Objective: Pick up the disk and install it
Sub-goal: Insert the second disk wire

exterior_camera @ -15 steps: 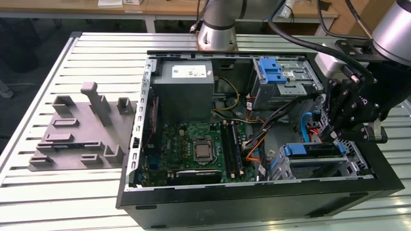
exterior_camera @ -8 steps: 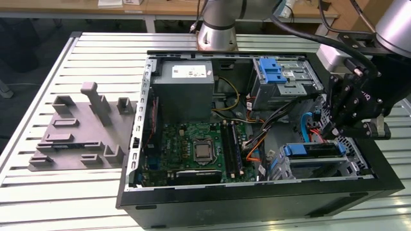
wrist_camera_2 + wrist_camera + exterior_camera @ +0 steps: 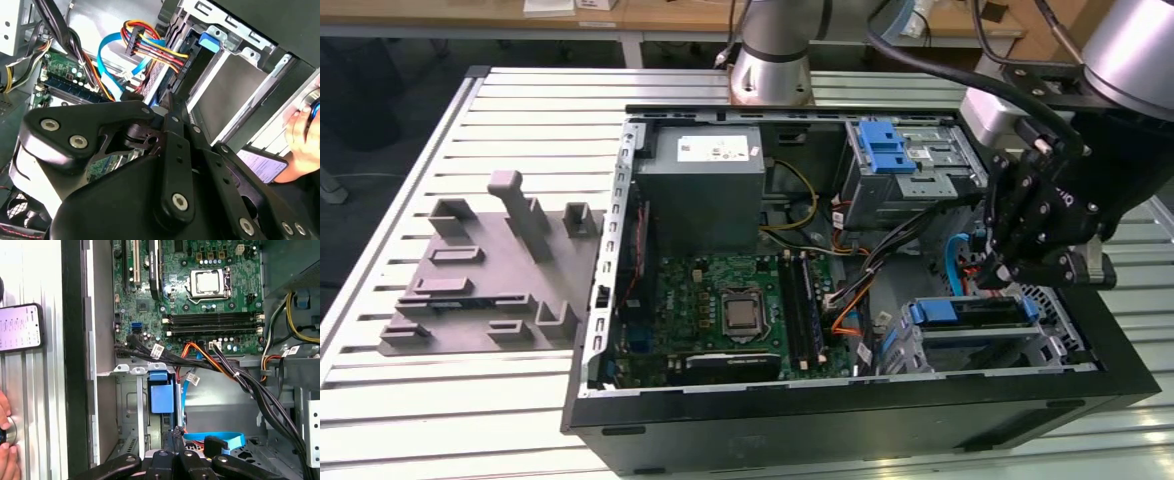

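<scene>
While the disk [image 3: 967,312] appears seated in its bay of the computer case [image 3: 854,420], the gripper [image 3: 991,282] hangs just above, fingers closed together, apparently grasping nothing.

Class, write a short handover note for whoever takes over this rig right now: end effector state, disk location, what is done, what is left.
End effector: poised just above the lower drive cage at the exterior view's right; shut.
Disk: its blue carrier sits in that cage, inside the open computer case.
Done: disk appears to be in the bay.
Left: full seating not confirmed.
Note: a person's hand is beside the case.
</scene>
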### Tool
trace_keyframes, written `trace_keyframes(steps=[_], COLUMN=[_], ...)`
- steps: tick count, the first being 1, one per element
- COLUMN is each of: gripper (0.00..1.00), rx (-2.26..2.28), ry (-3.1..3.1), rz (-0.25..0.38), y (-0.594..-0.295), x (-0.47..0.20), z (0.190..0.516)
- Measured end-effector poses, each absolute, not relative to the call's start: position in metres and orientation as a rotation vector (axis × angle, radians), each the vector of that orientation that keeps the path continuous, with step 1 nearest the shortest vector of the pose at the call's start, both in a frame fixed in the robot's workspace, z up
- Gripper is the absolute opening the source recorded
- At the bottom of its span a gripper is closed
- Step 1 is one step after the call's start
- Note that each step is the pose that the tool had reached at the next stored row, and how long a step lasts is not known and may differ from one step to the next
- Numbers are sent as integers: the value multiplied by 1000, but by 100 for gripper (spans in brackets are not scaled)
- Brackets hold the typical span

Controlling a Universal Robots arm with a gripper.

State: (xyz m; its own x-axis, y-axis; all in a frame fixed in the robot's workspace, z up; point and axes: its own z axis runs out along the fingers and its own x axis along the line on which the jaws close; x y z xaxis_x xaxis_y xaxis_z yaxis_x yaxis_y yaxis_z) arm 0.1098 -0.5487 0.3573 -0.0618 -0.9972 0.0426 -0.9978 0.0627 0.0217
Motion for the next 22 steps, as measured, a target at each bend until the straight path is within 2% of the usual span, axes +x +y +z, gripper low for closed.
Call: trace_keyframes(steps=[22], gripper=[11], rx=[2119], ry=[-2256], rz=[22], y=[-549], x=[106], z=[373])
